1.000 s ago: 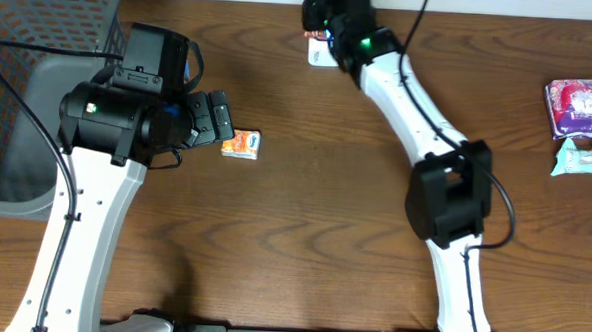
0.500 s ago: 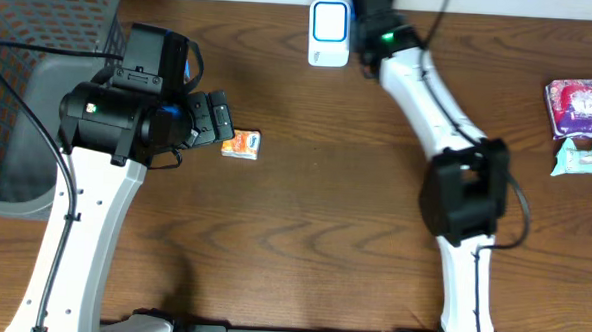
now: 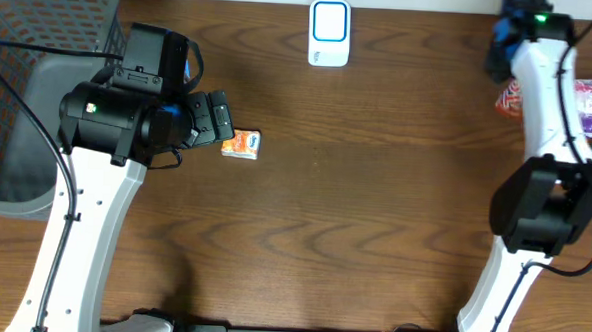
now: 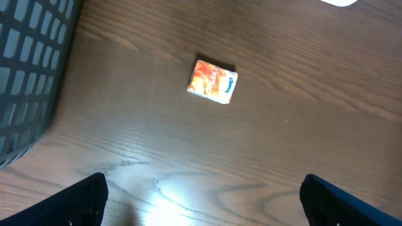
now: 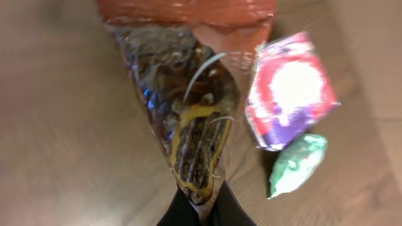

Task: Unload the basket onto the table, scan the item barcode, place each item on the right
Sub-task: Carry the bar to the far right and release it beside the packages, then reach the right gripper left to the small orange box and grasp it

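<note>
The item, a red and brown foil snack packet [image 5: 188, 107], hangs from my right gripper [image 5: 204, 210], which is shut on the packet's upper corner. From above, the packet [image 3: 509, 96] shows at the far right of the table, beside the right arm. The white and blue barcode scanner [image 3: 329, 32] stands at the back centre, well to the left of it. My left gripper [image 4: 204, 201] is open above bare wood with nothing between its fingers. A small orange packet [image 4: 213, 81] lies on the table just beyond it.
A grey mesh basket [image 3: 36, 35] fills the left back corner. A pink and purple packet [image 5: 289, 91] and a green packet [image 5: 295, 163] lie at the right edge, close under the held packet.
The right arm has swung from the scanner at the back centre to the far right, carrying the snack packet. The left arm has not moved.
</note>
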Robot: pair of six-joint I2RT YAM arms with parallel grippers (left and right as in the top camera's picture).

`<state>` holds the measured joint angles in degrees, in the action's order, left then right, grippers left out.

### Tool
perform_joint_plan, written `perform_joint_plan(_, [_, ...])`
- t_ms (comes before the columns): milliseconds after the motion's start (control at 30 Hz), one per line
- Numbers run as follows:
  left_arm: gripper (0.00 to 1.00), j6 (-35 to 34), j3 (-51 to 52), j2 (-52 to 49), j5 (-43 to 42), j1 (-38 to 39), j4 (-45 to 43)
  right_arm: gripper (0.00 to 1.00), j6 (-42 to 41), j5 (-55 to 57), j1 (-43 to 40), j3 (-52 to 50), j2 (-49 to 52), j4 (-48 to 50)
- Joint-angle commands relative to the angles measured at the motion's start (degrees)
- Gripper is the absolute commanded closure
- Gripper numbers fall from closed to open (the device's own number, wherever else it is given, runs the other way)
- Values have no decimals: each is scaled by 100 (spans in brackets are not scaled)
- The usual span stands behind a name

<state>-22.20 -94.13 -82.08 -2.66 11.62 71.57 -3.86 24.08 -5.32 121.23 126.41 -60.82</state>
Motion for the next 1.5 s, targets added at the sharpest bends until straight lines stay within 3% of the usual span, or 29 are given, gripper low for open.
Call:
perform_joint_plan(0, [2,55,-72,11,48,-20,0,99,2144,-1692,-238,-232,90,-146])
perform_joint_plan(133, [2,52,-72,11,50,-20,0,99,2636,-1692,-610,-492,90,-35])
perform_joint_plan(633, [2,55,-72,11,50,-20,0,99,2645,-1978,-1545,-1847,94,1692])
perform_joint_plan(900, [2,55,-72,11,48,-20,0,66,2643,-1775,-1574,-2159,94,1996])
perform_joint_plan(1000, [2,52,-72,11,48,-20,0,34,2437,-1692,-1539,-2050,74,1958])
perform_joint_plan(1133, [2,52,-72,11,48,-20,0,48,1882,-1703,-1401,-1840,-111,1899])
perform_joint_plan(1200, [2,52,-72,11,50,-20,0,50,1729,-1711,-1272,-1768,-328,1941])
perform_joint_plan(1433, [2,52,-70,11,48,-20,0,36,1716,-2162,-516,-1740,-1215,2164])
perform_joint_plan(1467, [2,52,-72,11,48,-20,0,39,1714,-2465,-387,-1740,-1298,2151])
